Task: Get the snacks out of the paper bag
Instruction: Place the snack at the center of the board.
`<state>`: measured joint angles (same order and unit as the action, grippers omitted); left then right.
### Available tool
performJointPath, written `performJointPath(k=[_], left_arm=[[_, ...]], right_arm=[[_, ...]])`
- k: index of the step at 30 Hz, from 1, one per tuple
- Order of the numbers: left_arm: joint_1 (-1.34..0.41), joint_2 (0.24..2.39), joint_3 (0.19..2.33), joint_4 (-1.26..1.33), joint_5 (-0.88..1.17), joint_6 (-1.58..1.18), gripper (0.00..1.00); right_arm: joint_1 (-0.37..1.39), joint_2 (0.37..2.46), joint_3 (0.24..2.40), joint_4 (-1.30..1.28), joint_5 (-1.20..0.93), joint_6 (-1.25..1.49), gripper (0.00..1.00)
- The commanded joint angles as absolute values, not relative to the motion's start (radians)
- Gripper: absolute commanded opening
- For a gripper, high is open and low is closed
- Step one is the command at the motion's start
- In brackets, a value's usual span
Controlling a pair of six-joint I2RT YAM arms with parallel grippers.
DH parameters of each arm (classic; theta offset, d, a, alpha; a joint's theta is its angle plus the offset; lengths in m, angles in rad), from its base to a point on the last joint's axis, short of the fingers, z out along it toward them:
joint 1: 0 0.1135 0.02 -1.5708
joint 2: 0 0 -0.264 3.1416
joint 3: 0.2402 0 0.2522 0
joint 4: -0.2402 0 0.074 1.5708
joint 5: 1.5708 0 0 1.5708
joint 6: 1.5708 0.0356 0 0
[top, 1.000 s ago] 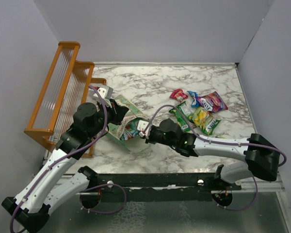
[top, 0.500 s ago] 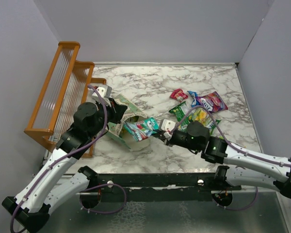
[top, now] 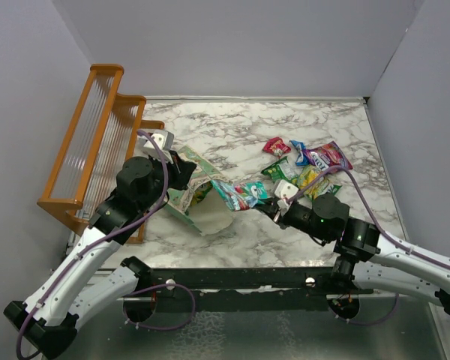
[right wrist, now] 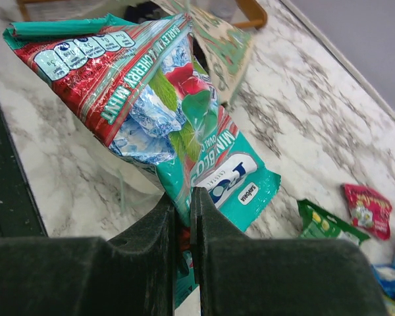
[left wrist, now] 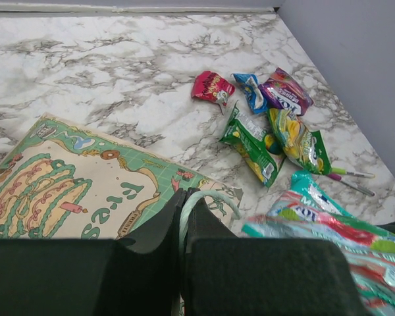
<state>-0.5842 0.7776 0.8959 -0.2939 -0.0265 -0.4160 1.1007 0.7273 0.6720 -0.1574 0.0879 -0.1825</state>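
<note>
**Top view.** The bag lies on its side at the left of the marble table, just right of the orange rack, with its white mouth facing near and right. The left gripper sits at the bag's far edge, and its jaws are hidden here. The right gripper is right of the mouth. It holds a teal packet that runs left from its tips, so the packet's far end is by the mouth. Whether that end touches the paper cannot be told. Farther right, loose snacks lie together, among them a red packet and a purple packet.

**Left wrist.** The left gripper is closed tight on the bag's thin white handle, which loops out just past the fingers. The printed bag lies to the left. The teal packet is near right, and the loose snacks lie beyond it, with two pens beside them.

**Right wrist.** The right gripper is pinched shut on the lower edge of the teal packet. The packet stands up from the fingers, off the table. The bag lies beyond it, and the red packet is at the right.
</note>
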Motion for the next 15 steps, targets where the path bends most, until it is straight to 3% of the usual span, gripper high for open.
performJointPath(k=[1, 10, 15], left_arm=[[-0.581, 0.767, 0.93, -0.296, -0.053, -0.405, 0.0], [-0.581, 0.762, 0.929, -0.301, -0.052, -0.406, 0.0], [-0.581, 0.761, 0.929, -0.301, -0.047, -0.408, 0.0]], right_arm=[[1.107, 0.685, 0.687, -0.172, 0.337, -0.097, 0.01], [1.107, 0.652, 0.638, -0.112, 0.672, -0.006, 0.01], [1.106, 0.667, 0.617, -0.051, 0.747, 0.0, 0.01]])
